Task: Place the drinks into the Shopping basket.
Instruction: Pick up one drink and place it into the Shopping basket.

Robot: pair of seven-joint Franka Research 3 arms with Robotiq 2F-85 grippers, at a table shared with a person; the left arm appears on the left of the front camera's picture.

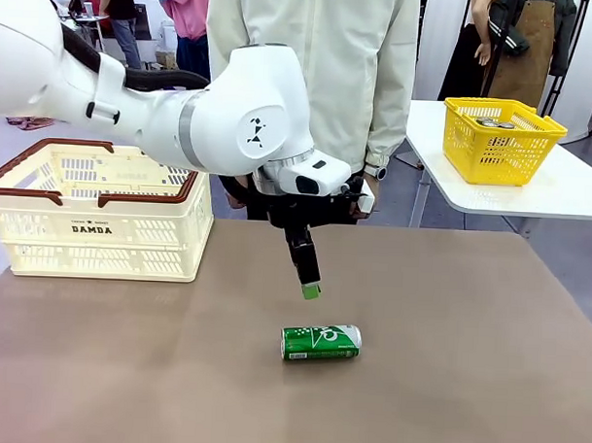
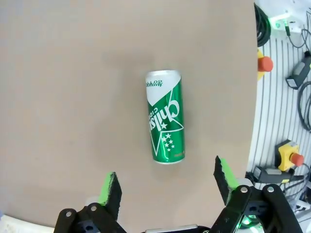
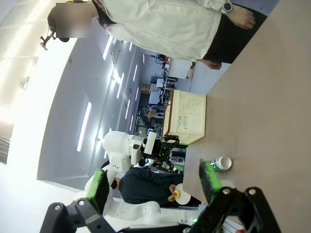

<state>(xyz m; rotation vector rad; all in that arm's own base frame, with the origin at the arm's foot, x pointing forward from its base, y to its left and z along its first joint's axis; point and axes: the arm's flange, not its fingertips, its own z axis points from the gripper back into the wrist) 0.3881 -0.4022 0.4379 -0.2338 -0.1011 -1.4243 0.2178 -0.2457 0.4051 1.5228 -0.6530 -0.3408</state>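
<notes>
Green slim drink can lies on its side on the counter just ahead of the spread left hand; likely light, smooth and dentable, best pinched across its mid-body.

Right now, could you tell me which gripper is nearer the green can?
Left. The left gripper hangs open just above the can; the right gripper is farther off, facing the can's end.
</notes>
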